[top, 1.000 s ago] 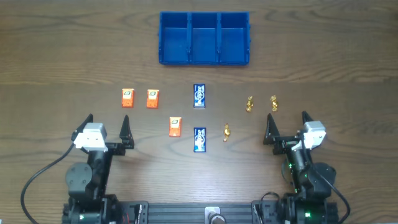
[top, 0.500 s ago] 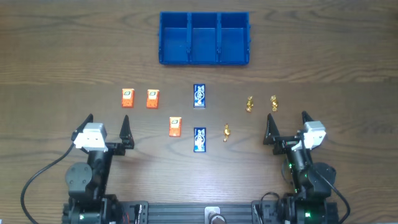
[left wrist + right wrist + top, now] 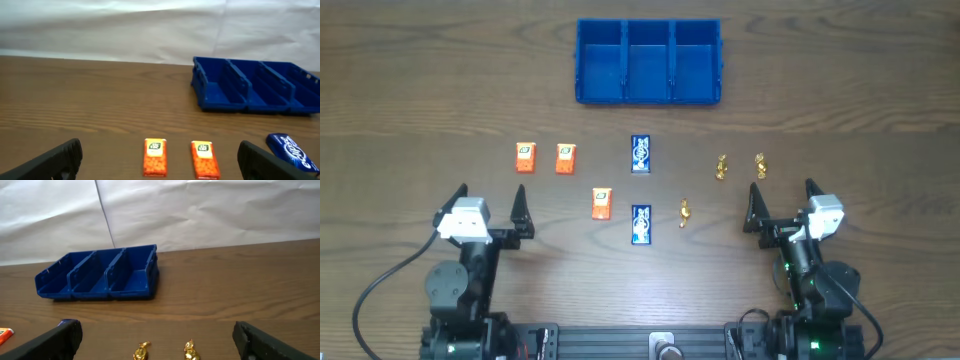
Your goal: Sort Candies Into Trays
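**Wood-grain brown surface (image 3: 880,120) spread with loose candies**

Behind the surface, the wrist views show a creased white sheet (image 3: 100,25) as backdrop.

The left pincer (image 3: 493,190) sits at about 7 o'clock in the top view. Its two black fingers are spread wide, with nothing between them. The right pincer (image 3: 782,186) sits at about 5 o'clock, spread just as wide and likewise holding nothing. Both hang low, near the arm bases.

At 1 to 2 o'clock from the left pincer lie the far-left orange rectangular candy box (image 3: 525,157) and the second orange rectangular candy box (image 3: 565,158). They are side by side, near each other but not touching. At 3 o'clock from that pincer is the third orange rectangular candy box (image 3: 602,203). Just beside this box, at its 3 o'clock, lies the lower blue foil candy packet (image 3: 641,224). The upper blue foil candy packet (image 3: 640,154) lies at 12 o'clock from the lower one, apart from it.

At 9 o'clock from the right pincer lies the lone gold-wrapped candy (image 3: 685,212). At 11 o'clock from the pincer are the inner gold-wrapped candy (image 3: 721,167) and the outer gold-wrapped candy (image 3: 759,165), near each other.

The blue plastic three-compartment tray (image 3: 648,97) stands at 12 o'clock on the surface. Every candy lies on the wood well apart from it.
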### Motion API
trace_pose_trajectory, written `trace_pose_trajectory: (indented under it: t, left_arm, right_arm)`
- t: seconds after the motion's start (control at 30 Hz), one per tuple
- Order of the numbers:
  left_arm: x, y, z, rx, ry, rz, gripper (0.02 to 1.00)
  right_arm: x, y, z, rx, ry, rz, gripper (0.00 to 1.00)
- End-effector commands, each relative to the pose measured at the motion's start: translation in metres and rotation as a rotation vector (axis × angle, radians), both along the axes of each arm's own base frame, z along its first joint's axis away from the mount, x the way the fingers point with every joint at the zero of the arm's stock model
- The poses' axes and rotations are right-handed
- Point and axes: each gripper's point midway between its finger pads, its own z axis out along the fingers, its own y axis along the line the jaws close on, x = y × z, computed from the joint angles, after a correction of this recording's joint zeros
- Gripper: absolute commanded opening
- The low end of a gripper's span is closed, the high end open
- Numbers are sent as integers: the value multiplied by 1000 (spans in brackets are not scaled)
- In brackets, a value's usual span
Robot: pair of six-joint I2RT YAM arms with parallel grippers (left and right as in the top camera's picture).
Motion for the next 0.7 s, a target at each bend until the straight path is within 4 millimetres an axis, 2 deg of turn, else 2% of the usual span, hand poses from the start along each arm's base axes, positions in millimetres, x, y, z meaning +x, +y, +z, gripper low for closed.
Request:
trace_pose_trajectory:
  t: [0.03,0.13,0.2,0.27,0.3,0.33,0.4,0.53,0.7]
  left_arm:
    - [9,7,22,-26,87,34,998]
    - [34,7,50,9,208,28,998]
    - [58,8,52,14,323,35,996]
    - [81,9,42,15,462,35,996]
    - [90,9,32,15,532,35,998]
    - [104,9,10,17,660,33,998]
    - [113,9,-12,30,761,25,998]
    - [128,4,-81,49,982,-29,998]
    - [127,4,-119,76,1070,-55,1000]
  right_arm:
    - [0,-2,0,9,0,-13,998]
    - [0,-2,0,9,0,-13,998]
    - [0,-2,0,9,0,-13,998]
    - [0,-2,0,9,0,-13,998]
    - [0,-2,0,9,0,-13,998]
    - [0,-2,0,9,0,-13,998]
    - [0,-2,0,9,0,-13,998]
    - [0,-2,0,9,0,-13,998]
    - [0,-2,0,9,0,-13,998]
